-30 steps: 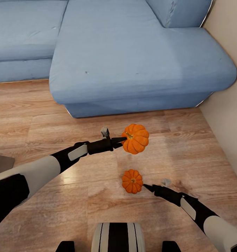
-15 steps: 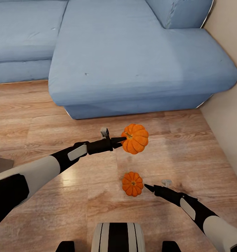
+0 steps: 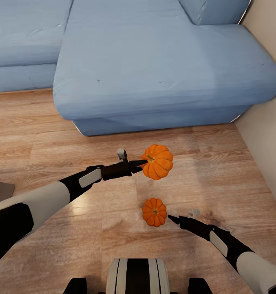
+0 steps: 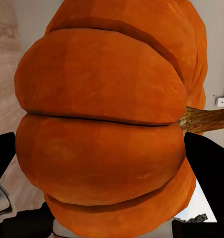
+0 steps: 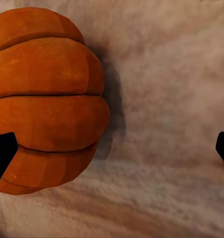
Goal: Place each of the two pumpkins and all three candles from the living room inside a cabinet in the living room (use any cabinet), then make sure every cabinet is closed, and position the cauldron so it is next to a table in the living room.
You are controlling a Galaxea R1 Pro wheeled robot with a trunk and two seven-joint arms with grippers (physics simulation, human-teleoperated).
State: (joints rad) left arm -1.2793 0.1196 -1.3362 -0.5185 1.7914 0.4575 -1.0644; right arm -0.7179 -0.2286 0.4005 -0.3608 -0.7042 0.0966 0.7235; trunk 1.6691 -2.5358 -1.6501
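**One pumpkin up, one on the floor**

My left gripper (image 3: 142, 163) is clamped on a pumpkin (image 3: 157, 161), holding it in the air in front of the blue sofa (image 3: 162, 69). The other pumpkin (image 3: 154, 212) sits on the wood floor (image 3: 52, 147), just beside my right gripper (image 3: 170, 217), whose fingers are spread wide.

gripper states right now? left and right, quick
Left gripper: shut on the upper pumpkin, held above the floor.
Right gripper: open, empty, beside the pumpkin on the floor.
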